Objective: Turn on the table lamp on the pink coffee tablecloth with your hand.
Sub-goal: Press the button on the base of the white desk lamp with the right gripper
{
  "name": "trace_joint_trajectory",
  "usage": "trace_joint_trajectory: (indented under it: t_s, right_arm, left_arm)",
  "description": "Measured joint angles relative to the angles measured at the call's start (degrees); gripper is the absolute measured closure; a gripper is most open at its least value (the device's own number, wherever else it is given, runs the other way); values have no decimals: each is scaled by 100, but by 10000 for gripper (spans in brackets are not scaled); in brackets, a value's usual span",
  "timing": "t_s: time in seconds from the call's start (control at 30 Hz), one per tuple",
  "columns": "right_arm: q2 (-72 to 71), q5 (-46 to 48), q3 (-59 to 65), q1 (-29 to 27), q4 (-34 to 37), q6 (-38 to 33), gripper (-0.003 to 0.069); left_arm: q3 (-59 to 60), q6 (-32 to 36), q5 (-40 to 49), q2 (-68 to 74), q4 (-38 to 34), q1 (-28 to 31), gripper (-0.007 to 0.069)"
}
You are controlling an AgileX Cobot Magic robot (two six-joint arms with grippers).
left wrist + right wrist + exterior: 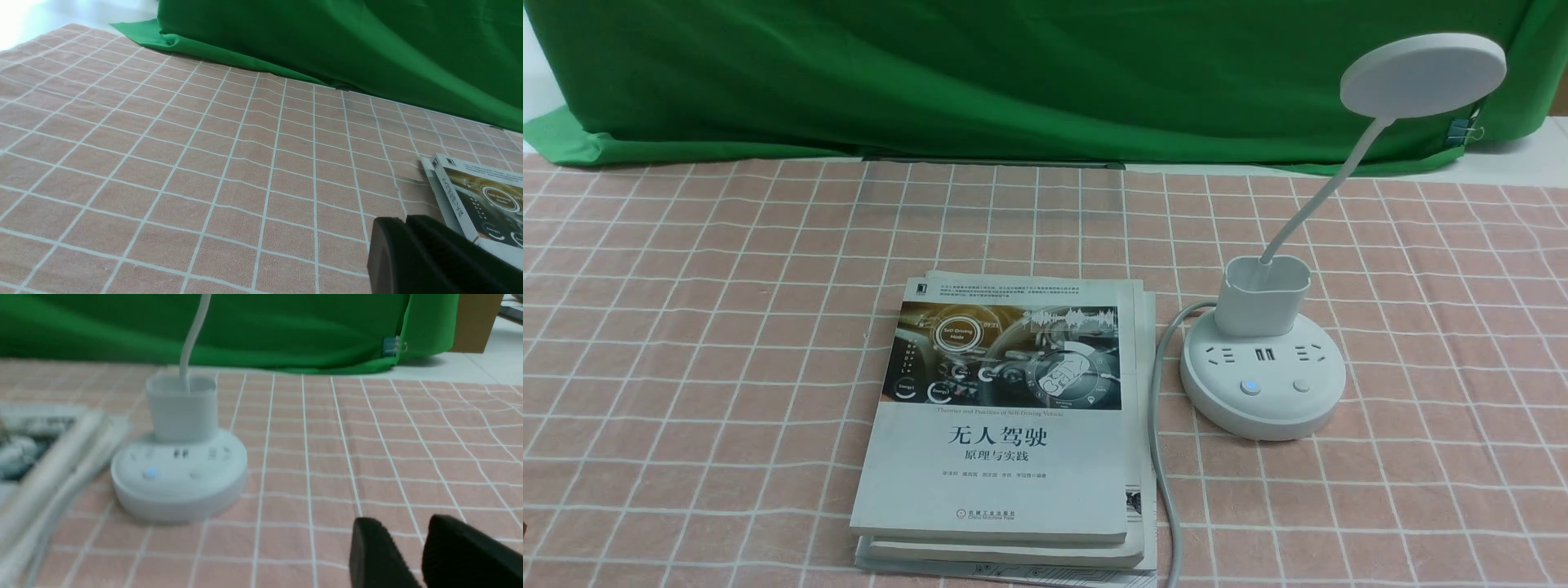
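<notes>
The white table lamp point(1264, 298) stands on the pink grid tablecloth point(686, 327) at the right, its disc head point(1423, 75) raised on a thin bent neck. Its round base has two buttons; the left one point(1249, 386) glows blue. Neither gripper shows in the front view. In the right wrist view the lamp point(179, 473) is ahead of my right gripper point(402, 528), which is open, empty and apart from it. In the left wrist view my left gripper point(405, 221) is shut and empty above the cloth point(204, 163), beside the books.
A stack of books point(1005, 425) lies mid-table, left of the lamp; it also shows in the left wrist view point(478, 196) and right wrist view point(41, 457). The lamp's white cable point(1160, 408) runs along the books to the front edge. A green backdrop point(1013, 73) closes the far side.
</notes>
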Motion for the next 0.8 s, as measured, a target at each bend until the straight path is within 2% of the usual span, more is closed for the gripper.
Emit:
trace_joint_trajectory:
  t_s: [0.2, 0.3, 0.4, 0.53, 0.6, 0.67, 0.7, 0.8]
  right_arm:
    - [0, -426, 0, 0, 0, 1371, 417]
    - [0, -884, 0, 0, 0, 2315, 417]
    - [0, -1416, 0, 0, 0, 2968, 417]
    - [0, -1786, 0, 0, 0, 3256, 422]
    - [0, -1627, -5, 0, 0, 3341, 439]
    - [165, -1024, -183, 0, 7, 3307, 480]
    - [489, -399, -549, 43, 7, 3007, 523]
    - [1152, 420, -1313, 191, 7, 2479, 564]
  left_arm:
    - [0, 0, 0, 0, 0, 0, 606]
    - [0, 0, 0, 0, 0, 0, 606]
    - [0, 0, 0, 0, 0, 0, 606]
    - [0, 0, 0, 0, 0, 0, 606]
    - [0, 0, 0, 0, 0, 0, 606]
    - [0, 0, 0, 0, 0, 0, 606]
    - [0, 0, 0, 0, 0, 0, 606]
    - [0, 0, 0, 0, 0, 0, 606]
